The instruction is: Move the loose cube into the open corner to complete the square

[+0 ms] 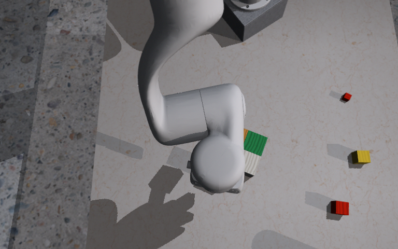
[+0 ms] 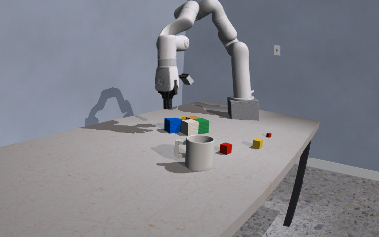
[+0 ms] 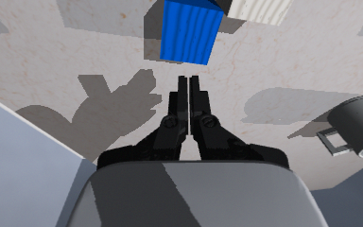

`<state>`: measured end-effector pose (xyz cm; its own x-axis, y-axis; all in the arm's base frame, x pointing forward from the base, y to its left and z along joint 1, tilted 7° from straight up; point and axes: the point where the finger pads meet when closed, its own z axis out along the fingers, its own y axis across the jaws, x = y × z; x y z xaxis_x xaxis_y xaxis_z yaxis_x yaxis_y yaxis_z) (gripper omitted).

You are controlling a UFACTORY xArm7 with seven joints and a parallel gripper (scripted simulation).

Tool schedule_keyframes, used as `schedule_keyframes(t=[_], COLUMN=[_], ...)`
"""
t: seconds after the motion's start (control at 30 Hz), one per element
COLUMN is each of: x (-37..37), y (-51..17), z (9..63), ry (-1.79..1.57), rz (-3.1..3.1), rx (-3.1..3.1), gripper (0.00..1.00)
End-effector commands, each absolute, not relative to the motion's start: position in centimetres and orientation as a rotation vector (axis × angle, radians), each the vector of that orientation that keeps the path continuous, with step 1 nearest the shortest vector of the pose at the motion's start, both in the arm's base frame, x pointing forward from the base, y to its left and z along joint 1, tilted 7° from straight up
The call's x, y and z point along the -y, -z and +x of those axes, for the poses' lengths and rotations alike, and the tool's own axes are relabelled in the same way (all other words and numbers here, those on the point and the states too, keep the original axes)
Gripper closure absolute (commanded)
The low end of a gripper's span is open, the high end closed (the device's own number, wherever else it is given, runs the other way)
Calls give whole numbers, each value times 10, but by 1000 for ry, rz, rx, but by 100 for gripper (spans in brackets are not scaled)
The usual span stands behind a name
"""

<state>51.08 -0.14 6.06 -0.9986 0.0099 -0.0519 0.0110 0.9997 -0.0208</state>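
Ridged blue cube (image 3: 188,31) — claw (image 3: 188,81) empty, closed.

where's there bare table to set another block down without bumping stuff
Widest free patch: the near stretch of the table, in front of the mug. Another lies past the blue cube, on the side away from the white cube, under the shut end effector. Crowded: around the cube cluster and the row of red cube, yellow cube and small red cube.
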Motion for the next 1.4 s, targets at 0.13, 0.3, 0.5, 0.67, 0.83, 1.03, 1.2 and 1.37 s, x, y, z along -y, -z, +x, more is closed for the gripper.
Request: schedule_keyframes(t=[0.13,0.3,0.5,0.67,0.83,1.03,1.2,1.37], x=[4,5,6,6,6,6,6,6], y=[-69,-71,-75,-76,-77,-77,-77,-77], z=[527,531,537,538,538,538,538,538], ry=[19,-8,-38,-56,-59,-36,-18,-18], rz=[729,1061,1437,1743,2017,2278,2349,2349], rx=[-2979,-2870,-2696,-2505,-2284,-2005,-1906,-1906], gripper=[100,100,100,100,100,100,100,100])
